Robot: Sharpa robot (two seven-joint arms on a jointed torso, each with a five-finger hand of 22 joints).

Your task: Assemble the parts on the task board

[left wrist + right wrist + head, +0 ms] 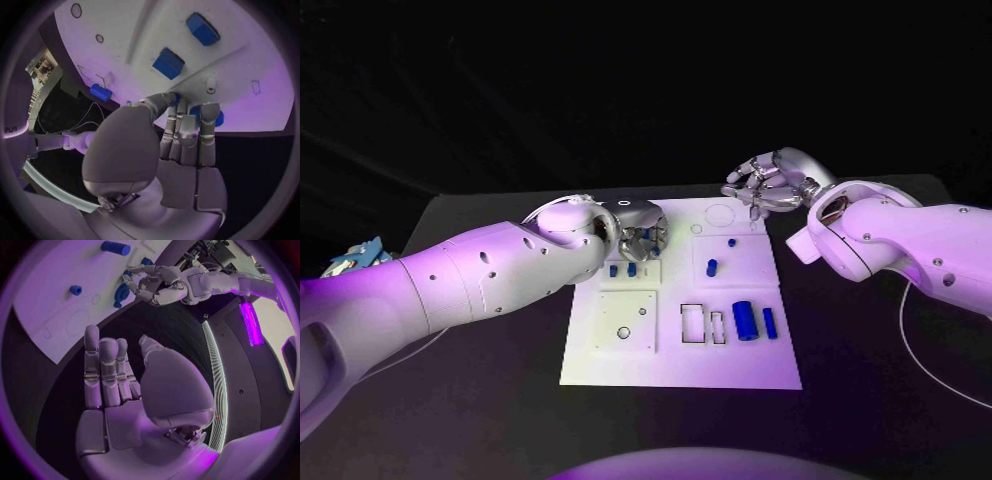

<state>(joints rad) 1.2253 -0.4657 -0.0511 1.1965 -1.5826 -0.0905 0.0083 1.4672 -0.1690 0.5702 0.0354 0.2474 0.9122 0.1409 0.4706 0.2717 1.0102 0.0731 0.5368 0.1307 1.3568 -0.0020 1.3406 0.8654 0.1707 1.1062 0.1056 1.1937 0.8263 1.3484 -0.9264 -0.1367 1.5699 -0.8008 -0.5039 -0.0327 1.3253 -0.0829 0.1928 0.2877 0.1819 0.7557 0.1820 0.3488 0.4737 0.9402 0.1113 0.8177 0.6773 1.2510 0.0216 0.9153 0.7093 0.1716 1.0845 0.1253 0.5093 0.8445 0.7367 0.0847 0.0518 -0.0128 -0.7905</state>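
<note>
left hand fingers on blue part at board left edge, hold unclear | right hand spread, empty, past far edge | risk: loose hold, part skids off edge

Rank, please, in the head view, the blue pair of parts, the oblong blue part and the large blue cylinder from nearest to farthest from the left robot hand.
1. Blue pair of parts: just below the left robot hand, on the left side of the task board.
2. Oblong blue part: mid-board, further right.
3. Large blue cylinder: lower right, nearer the robot.
</note>
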